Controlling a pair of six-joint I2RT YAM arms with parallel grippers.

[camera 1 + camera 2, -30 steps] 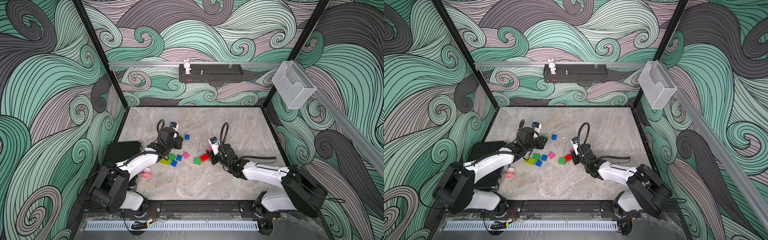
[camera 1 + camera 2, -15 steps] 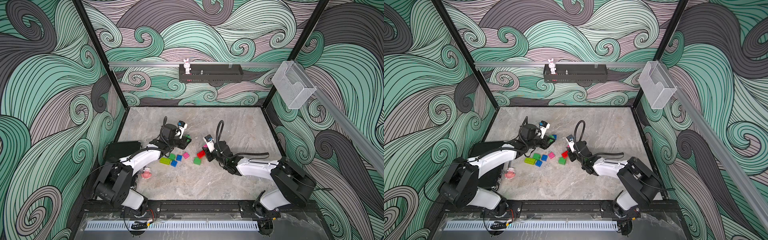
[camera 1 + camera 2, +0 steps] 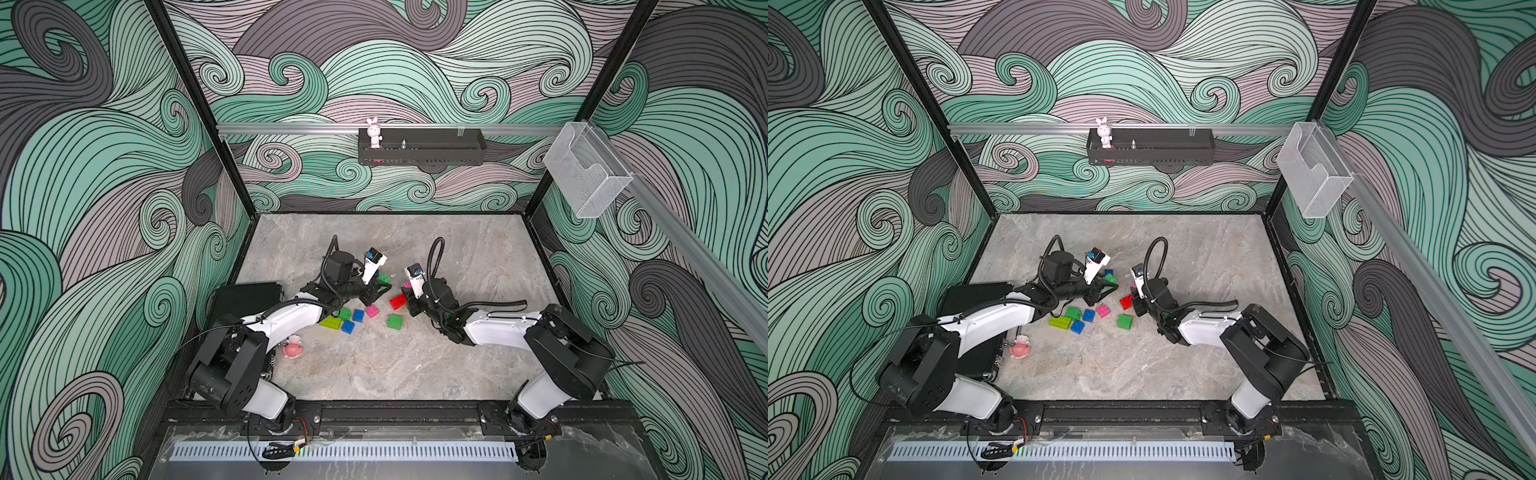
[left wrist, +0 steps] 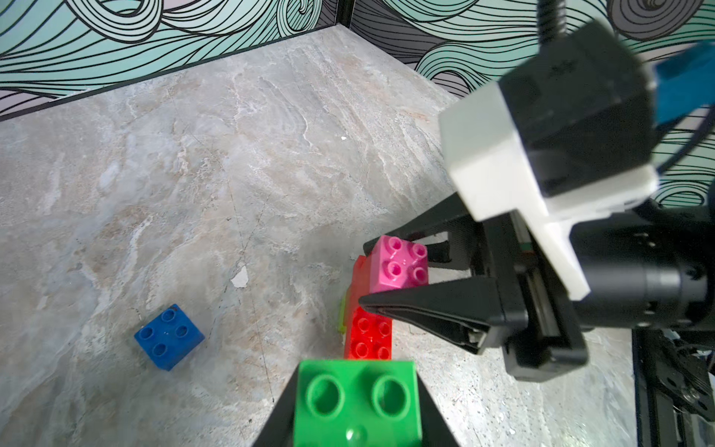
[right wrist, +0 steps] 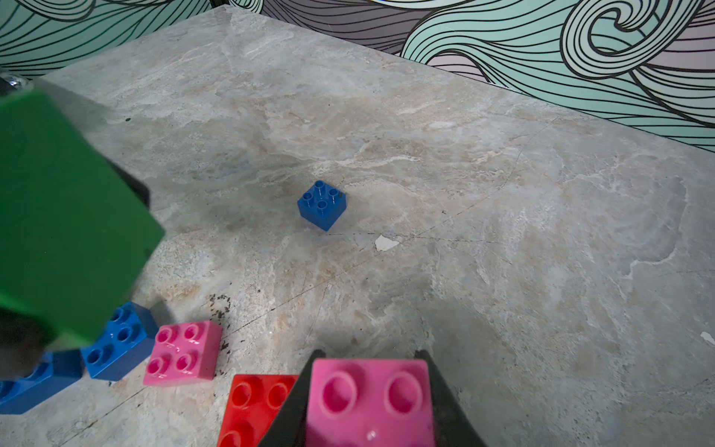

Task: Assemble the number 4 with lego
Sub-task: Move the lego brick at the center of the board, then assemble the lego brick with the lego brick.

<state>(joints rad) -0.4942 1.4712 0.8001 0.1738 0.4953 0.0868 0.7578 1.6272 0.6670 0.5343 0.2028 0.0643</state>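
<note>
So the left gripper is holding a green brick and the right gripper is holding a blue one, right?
No. The right gripper is shut on a pink brick, not a blue one; the right wrist view shows it between the jaws. The left gripper does hold the green brick.

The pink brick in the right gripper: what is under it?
In the left wrist view, a red oblong brick lies below the pink brick, one end covered by it. A lime edge peeks beside the red. Whether pink and red touch is hidden.
</note>
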